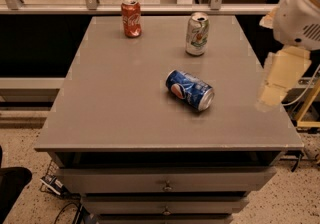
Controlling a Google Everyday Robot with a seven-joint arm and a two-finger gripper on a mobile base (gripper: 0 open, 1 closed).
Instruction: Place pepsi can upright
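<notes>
The pepsi can [190,89] is blue with a red-white-blue round logo. It lies on its side near the middle of the grey table top [120,98], its silver end pointing to the front right. My gripper [278,79] hangs from the white arm [300,13] at the table's right edge. It is to the right of the can, above the surface and apart from it. It holds nothing that I can see.
A red cola can [131,17] stands upright at the back left. A white-and-green can [197,34] stands upright at the back, behind the pepsi can. A railing and glass run behind the table. Drawers [165,180] sit below the front edge.
</notes>
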